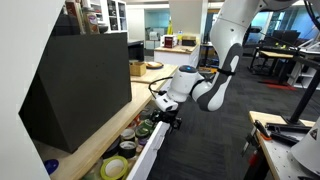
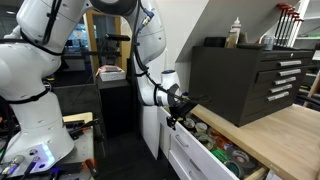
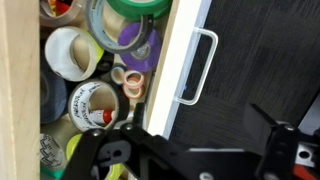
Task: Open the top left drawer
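Top left drawer [image 3: 175,60] stands pulled out, packed with tape rolls [image 3: 72,52]; gripper [image 3: 195,150], jaws spread, sits near its silver handle [image 3: 207,65].

The top left drawer [image 3: 178,70] has a smooth white front with a satin finish. Its slim handle [image 3: 207,65] is silvery metal with a soft shine. The desk [image 3: 15,80] is pale, matt wood. The floor [image 3: 265,60] is dark, rough carpet.
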You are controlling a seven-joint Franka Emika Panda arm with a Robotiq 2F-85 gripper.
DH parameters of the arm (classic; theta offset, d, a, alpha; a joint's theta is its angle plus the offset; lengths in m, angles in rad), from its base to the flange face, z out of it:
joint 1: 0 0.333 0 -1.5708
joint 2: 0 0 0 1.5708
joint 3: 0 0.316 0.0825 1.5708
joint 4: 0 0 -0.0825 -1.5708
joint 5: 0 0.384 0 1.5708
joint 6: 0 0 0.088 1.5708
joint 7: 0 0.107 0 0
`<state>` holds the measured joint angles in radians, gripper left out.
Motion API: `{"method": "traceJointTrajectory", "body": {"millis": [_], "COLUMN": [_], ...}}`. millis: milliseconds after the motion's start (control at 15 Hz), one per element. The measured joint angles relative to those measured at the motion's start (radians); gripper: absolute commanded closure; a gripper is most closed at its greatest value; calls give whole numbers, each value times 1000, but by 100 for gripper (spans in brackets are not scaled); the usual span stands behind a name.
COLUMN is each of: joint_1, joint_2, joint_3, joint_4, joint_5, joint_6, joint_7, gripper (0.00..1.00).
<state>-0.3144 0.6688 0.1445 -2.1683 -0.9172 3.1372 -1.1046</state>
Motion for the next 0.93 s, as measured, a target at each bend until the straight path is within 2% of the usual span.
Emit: {"method": "traceJointTrajectory", "body": {"millis": [133, 400, 733, 933], "joint_1": [-51, -135, -91, -62], "joint_2": [-51, -122, -167, -175], "joint_3": [75, 197, 161, 131], "joint_4": [-2, 8, 73, 125], "joint_5": [30, 184, 575, 758], "joint_6": [-94, -275, -379, -429], "joint_7": [-23, -84, -141, -136], "gripper": [0, 0, 0, 0]}}
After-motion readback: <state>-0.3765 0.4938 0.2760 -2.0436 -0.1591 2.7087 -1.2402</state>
